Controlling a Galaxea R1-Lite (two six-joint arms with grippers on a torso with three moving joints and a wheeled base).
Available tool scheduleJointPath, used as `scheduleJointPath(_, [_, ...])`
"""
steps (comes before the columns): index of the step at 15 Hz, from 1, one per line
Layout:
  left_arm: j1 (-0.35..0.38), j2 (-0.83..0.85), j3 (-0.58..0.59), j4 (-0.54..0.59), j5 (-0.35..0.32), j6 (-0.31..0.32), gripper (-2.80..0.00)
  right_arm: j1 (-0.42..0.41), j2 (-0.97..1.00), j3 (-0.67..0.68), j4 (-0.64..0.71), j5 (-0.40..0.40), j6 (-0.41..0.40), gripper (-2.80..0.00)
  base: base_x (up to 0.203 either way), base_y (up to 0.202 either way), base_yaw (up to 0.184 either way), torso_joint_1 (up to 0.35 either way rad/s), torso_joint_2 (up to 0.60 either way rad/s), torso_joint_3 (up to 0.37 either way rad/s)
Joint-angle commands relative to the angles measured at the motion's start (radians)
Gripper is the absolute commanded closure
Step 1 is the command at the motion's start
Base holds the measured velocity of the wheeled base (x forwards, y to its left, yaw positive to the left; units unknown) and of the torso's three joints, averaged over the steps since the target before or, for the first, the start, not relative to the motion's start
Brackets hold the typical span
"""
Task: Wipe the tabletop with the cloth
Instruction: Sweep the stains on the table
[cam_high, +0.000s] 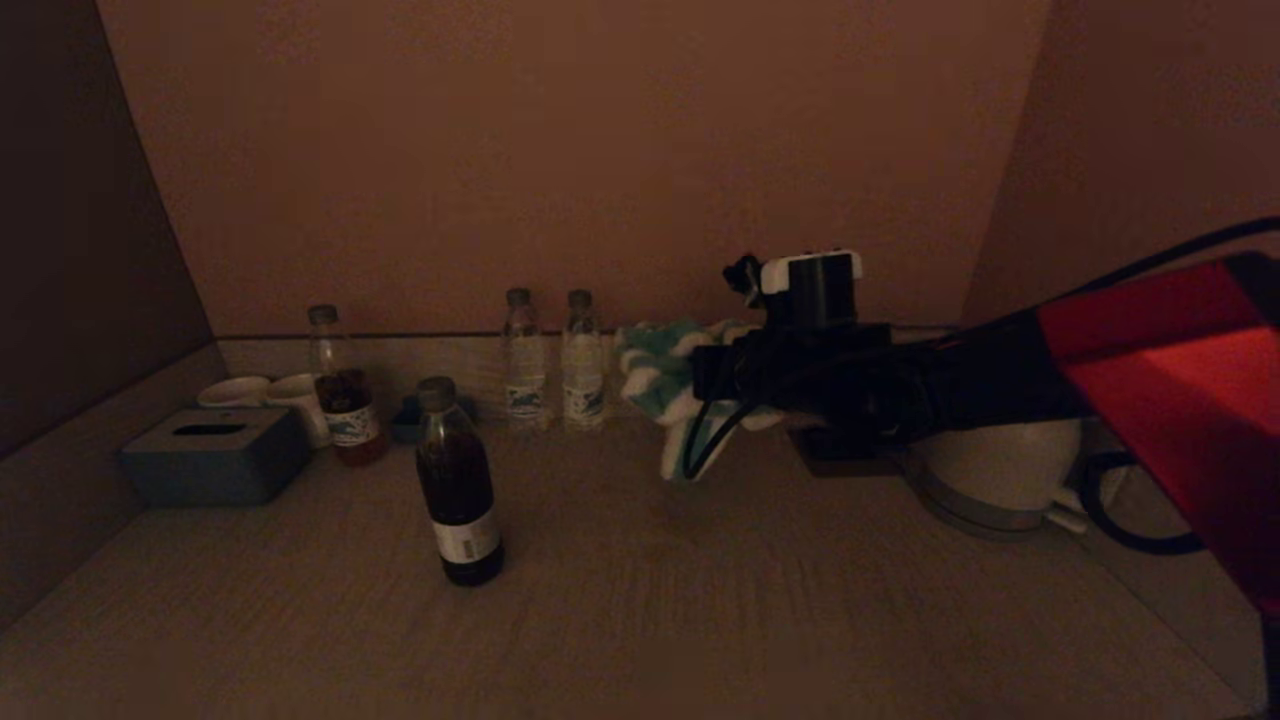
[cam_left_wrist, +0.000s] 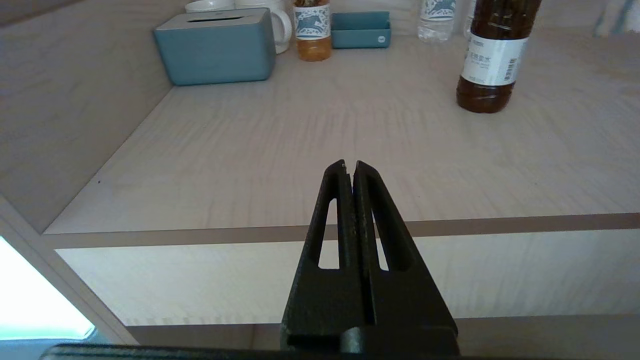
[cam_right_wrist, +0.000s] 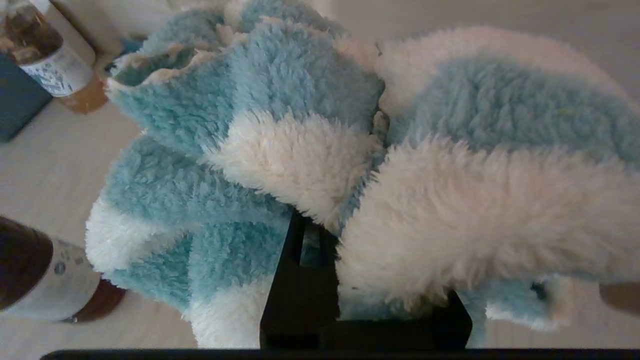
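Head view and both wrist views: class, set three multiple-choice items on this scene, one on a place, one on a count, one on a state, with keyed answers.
1. The dark-liquid plastic bottle nearest the front stands:
A. right of the white kettle
B. left of the fluffy teal-and-white striped cloth
C. on the grey-blue tissue box

2. Clear water bottles at the back wall:
A. two
B. four
C. none

3. The right gripper is:
A. open, empty
B. shut on the cloth
C. holding a cup

Key: B, the bottle stands leftward of the cloth; A, a pair stands there; B, fabric bunches over the closed jaws.

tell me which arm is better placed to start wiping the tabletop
Right. Its pincer is already shut on the cloth above the tabletop; the left pincer is shut, empty, at the near edge.
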Motion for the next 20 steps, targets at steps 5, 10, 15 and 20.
scheduleJointPath(5, [0.002,0.001,0.000,0.000,0.000,0.000,0.00,-0.001,0.044,-0.073,0.048,0.000,0.000,0.00,0.000,0.000,0.000,0.000,0.00,0.000])
scheduleJointPath(10, [0.002,0.001,0.000,0.000,0.000,0.000,0.00,-0.001,0.075,-0.111,0.052,-0.002,-0.005,0.00,0.000,0.000,0.000,0.000,0.00,0.000])
scheduleJointPath(15, [0.000,0.000,0.000,0.000,0.000,0.000,0.00,-0.001,0.100,-0.125,0.052,-0.002,-0.005,0.00,0.000,0.000,0.000,0.000,0.00,0.000])
scheduleJointPath(20, [0.002,0.001,0.000,0.000,0.000,0.000,0.00,0.003,0.159,-0.133,0.047,-0.002,-0.004,0.00,0.000,0.000,0.000,0.000,0.00,0.000])
